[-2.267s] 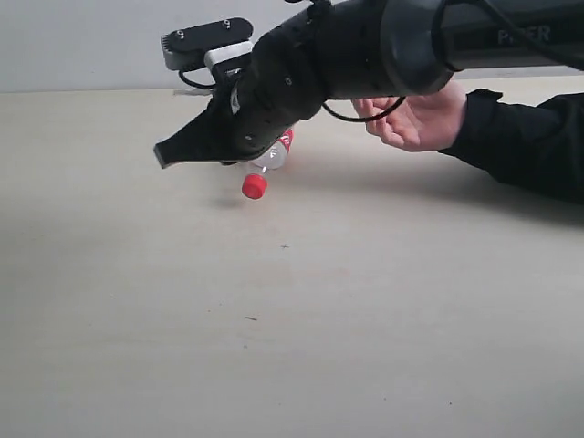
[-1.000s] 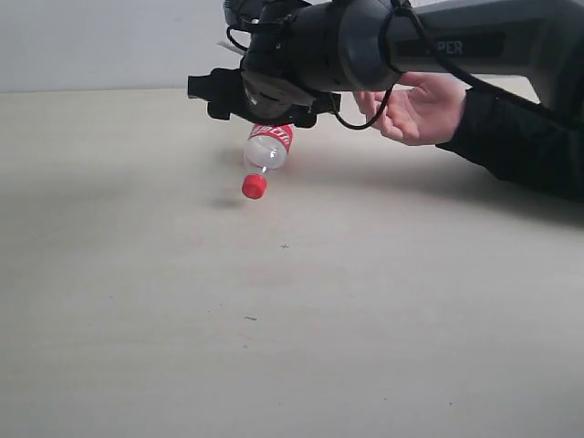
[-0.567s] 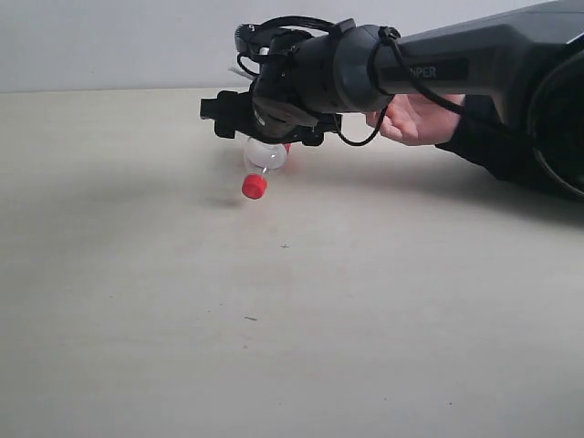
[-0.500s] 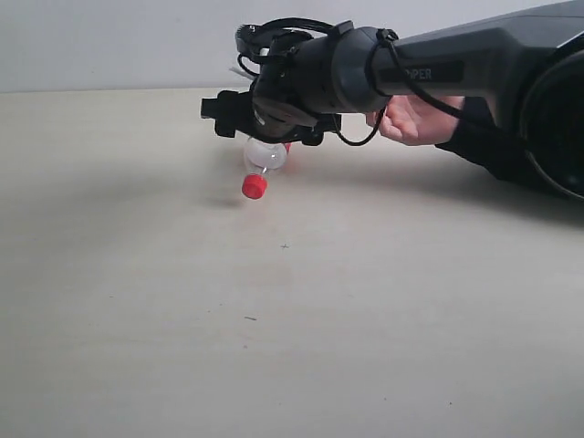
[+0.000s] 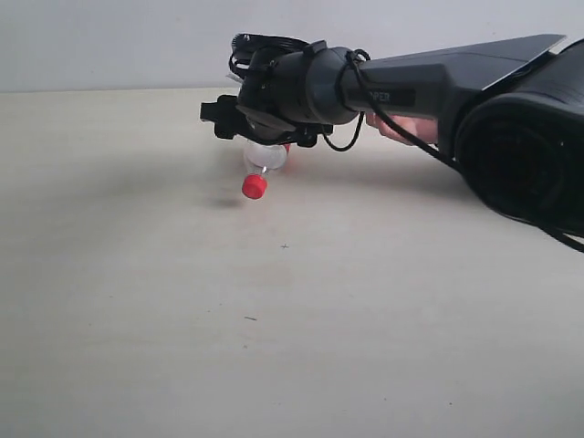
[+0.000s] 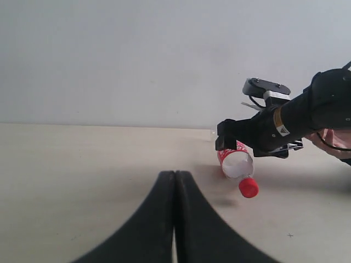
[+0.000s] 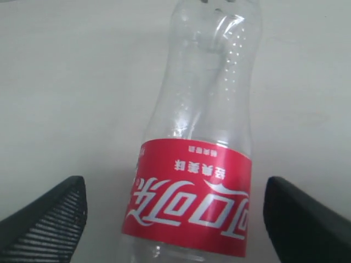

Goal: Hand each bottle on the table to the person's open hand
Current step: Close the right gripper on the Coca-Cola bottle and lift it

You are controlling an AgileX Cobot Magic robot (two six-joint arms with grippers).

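Note:
One bottle [image 5: 261,161] shows: clear, with a red label and a red cap [image 5: 255,186], lying on its side on the beige table [image 5: 274,347]. The other bottles are out of view. My right gripper [image 5: 265,132] hovers over the bottle's labelled body and is open. In the right wrist view its fingers [image 7: 46,224] stand on either side of the bottle [image 7: 192,203], with a gap on each side. The person's open hand [image 5: 401,129] is mostly hidden behind my right arm. My left gripper [image 6: 175,178] is shut on nothing, well short of the bottle [image 6: 237,163].
The thick black right arm [image 5: 474,91] stretches in from the right, over the table's far right part. A pale wall [image 5: 109,46] rises behind the table's far edge. A few tiny dark specks [image 5: 250,318] mark the tabletop.
The right gripper has turned and come down over the bottle's body. The arm has swung across and now covers most of the person's hand. The bottle has not moved.

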